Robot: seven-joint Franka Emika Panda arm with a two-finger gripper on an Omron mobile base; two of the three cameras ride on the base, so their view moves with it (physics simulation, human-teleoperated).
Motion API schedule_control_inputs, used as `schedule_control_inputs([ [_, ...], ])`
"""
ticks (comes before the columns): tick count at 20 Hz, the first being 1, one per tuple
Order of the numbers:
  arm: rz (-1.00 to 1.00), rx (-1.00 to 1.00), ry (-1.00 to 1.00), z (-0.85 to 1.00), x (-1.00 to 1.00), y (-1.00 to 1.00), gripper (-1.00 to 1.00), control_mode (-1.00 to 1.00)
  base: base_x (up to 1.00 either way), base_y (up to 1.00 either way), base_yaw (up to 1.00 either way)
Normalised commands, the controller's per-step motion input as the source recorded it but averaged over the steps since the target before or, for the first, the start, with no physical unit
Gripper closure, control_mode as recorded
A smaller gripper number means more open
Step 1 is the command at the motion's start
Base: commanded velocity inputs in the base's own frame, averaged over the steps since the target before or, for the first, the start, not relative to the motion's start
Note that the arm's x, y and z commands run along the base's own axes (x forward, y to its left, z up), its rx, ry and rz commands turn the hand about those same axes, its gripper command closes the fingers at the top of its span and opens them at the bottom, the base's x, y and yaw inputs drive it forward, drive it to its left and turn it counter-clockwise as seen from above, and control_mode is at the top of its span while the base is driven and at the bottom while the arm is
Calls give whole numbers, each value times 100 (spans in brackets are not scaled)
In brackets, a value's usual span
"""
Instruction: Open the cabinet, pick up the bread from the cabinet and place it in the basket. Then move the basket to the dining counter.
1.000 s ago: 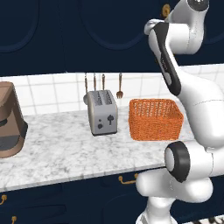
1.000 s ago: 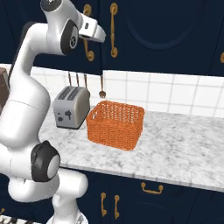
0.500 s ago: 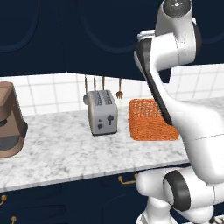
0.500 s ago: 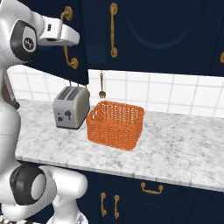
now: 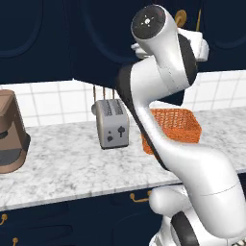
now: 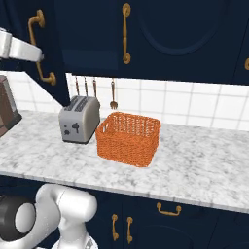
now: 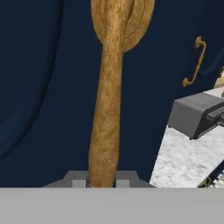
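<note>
**Gripper clamped on the cabinet handle, door swinging out**

Up at the wall cabinet point(image 5: 96, 43), seen from the left base view, the arm reaches high and its hand sits by a brass-gold handle point(image 5: 180, 17) near the top edge. Below, the orange woven basket point(image 5: 178, 126) stands on the veined marble worktop point(image 5: 72, 163), just right of a boxy grey toaster point(image 5: 112, 123).

From the right base view, the navy door point(image 6: 48, 53) looks angled outward from the cabinet face, its curved handle point(image 6: 39, 46) at the left. The basket point(image 6: 128, 138), open-mesh and rectangular, stands empty beside the toaster point(image 6: 78, 118). The bread is not visible; presumably it lies behind the door.

Along the hand view, the gripper point(image 7: 101, 183) is closed on the handle point(image 7: 107, 109), a smooth golden bar whose long axis runs straight away from the fingertips point(image 7: 78, 183), flaring at its far end against the glossy navy panel. The pull must run across that axis, away from the door face.
</note>
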Motion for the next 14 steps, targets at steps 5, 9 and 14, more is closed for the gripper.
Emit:
schedule_control_inputs([
  [5, -21, -5, 0, 0, -97, 66, 100, -100, 0, 0, 0],
  [9, -14, -12, 1, 0, -53, 76, -100, -100, 0, 0, 0],
  [14, -5, -5, 0, 0, -26, 59, -100, -100, 0, 0, 0],
])
